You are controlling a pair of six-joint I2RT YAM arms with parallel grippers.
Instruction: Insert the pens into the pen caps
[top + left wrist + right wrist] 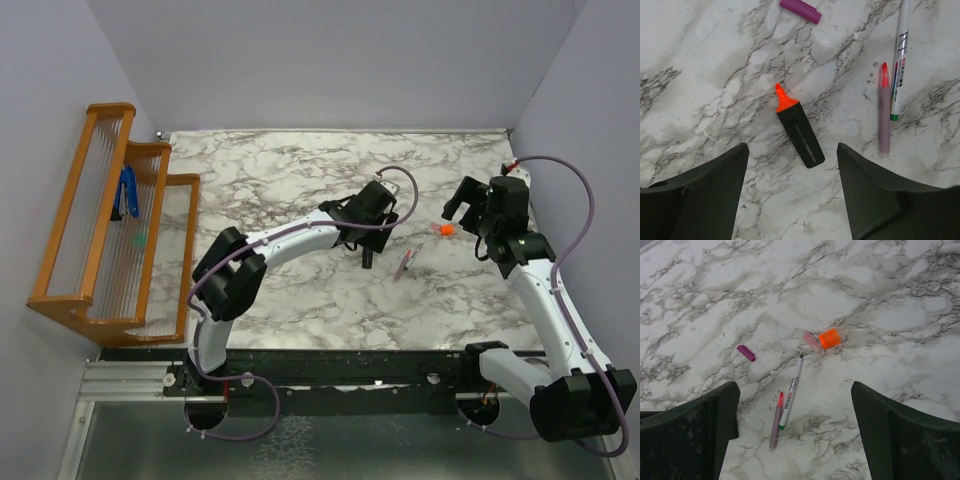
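Reaches toward table centre with left arm, left gripper (791, 150) aimed downward, jaws apart, empty. Holds right gripper (793, 390) angled down at right, jaws spread wide, empty.

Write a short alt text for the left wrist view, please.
A short black marker with a bare orange tip lies on the marble table between the open fingers of the left gripper, untouched. A magenta cap lies beyond it, and a white pen and a pinkish pen lie side by side at the right.
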